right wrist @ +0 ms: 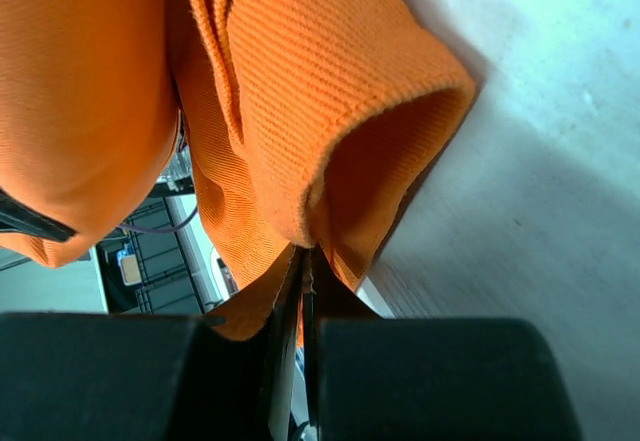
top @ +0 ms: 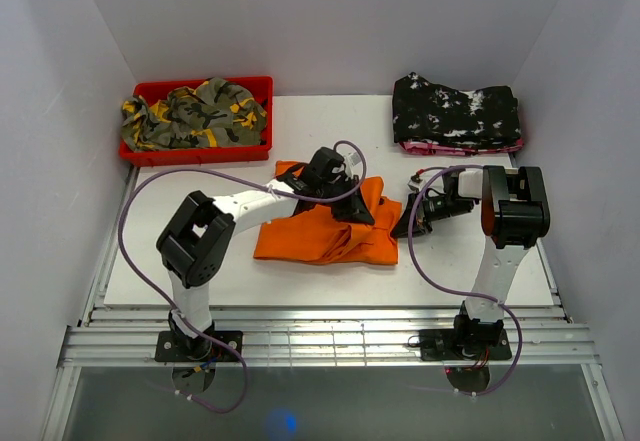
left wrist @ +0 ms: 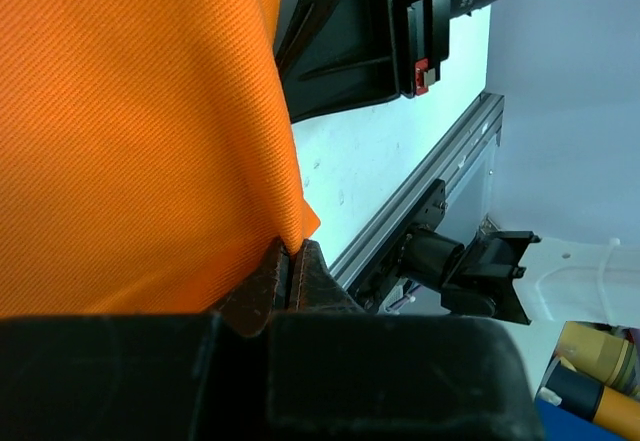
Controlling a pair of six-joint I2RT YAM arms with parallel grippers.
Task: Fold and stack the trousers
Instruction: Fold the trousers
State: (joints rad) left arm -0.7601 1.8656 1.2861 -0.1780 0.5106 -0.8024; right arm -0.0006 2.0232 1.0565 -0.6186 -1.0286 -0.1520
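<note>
The orange trousers (top: 320, 231) lie bunched in the middle of the white table (top: 218, 289). My left gripper (top: 360, 213) reaches over them from the left and is shut on a fold near their right side. In the left wrist view the orange cloth (left wrist: 130, 131) runs down into the closed jaws of that gripper (left wrist: 290, 261). My right gripper (top: 405, 227) comes in from the right at the trousers' right edge. In the right wrist view, it (right wrist: 305, 259) is shut on a looped hem of the orange cloth (right wrist: 300, 91), lifted a little off the table.
A red bin (top: 140, 151) at the back left holds a green-yellow camouflage garment (top: 195, 113). A black white-speckled garment (top: 455, 111) lies folded at the back right. Metal rails (top: 330, 341) run along the near edge. White walls close in both sides.
</note>
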